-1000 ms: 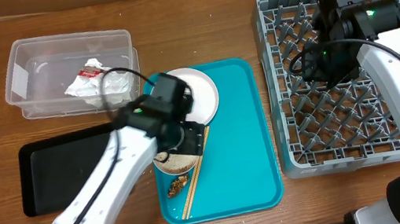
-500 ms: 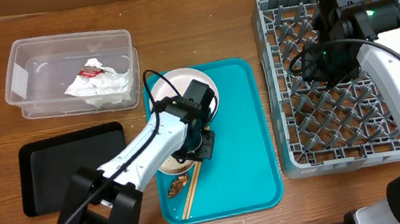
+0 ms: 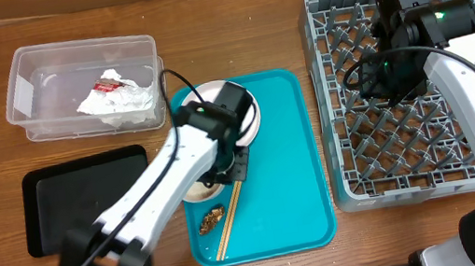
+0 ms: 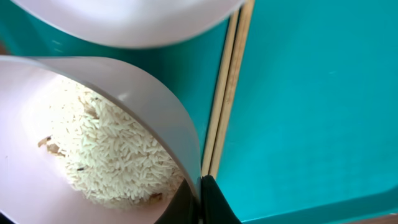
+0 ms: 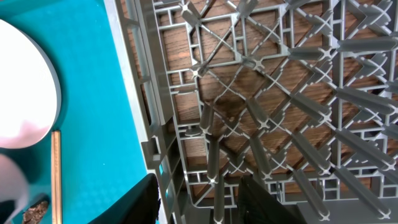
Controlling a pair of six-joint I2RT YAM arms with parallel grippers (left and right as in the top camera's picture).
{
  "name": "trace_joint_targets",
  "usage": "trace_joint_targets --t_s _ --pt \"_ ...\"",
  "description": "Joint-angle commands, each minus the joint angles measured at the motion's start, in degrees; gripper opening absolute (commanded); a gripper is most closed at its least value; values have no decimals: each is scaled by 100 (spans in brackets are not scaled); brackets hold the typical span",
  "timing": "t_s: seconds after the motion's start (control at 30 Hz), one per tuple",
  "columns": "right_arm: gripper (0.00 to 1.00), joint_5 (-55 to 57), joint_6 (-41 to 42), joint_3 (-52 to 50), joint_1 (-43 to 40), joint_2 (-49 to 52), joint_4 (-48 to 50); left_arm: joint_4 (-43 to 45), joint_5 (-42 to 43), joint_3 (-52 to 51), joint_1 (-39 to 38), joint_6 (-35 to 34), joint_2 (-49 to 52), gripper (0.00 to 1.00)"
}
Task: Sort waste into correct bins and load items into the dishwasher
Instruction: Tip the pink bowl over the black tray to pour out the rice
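**Lowered, clamped on the bowl rim**

Lowers the left gripper (image 4: 200, 200) slightly since half a second ago; leaves the right arm where it was. At far right, grey dish rack (image 3: 326, 91), with the right gripper (image 5: 205, 202) above its lattice, jaws partly open, holding nothing. Centre, teal tray (image 3: 292, 181). Upper left, clear tub (image 3: 78, 45) containing the crumpled wrapper (image 3: 115, 99); below it, black tray (image 3: 58, 197). On the teal tray, white plate (image 4: 124, 22) at the top edge, pinkish bowl (image 4: 31, 137) just below it, pinched at the rim between closed left jaws. Beside the bowl, chopsticks (image 4: 227, 93); near them, brown scrap (image 3: 211, 219). Inside the bowl, white rice (image 4: 118, 149).
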Motion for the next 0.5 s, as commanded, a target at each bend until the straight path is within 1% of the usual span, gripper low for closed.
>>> trace_joint_targets --t_s 0.0,0.07,0.17,0.3,0.47 --pt "43 55 -7 39 4 -7 13 -125 -201 345 426 -140 -929 4" --pt "43 52 -22 39 4 -7 11 -227 -35 345 822 -101 -1169 4" --pt "43 52 -22 39 4 -7 11 -323 673 341 1646 455 -1414 4" --pt "43 52 -24 39 4 -7 0 -315 1908 317 2957 1338 -1453 4" --pt "43 52 -24 39 4 -7 -7 -249 3595 52 4489 2417 -1191 4"
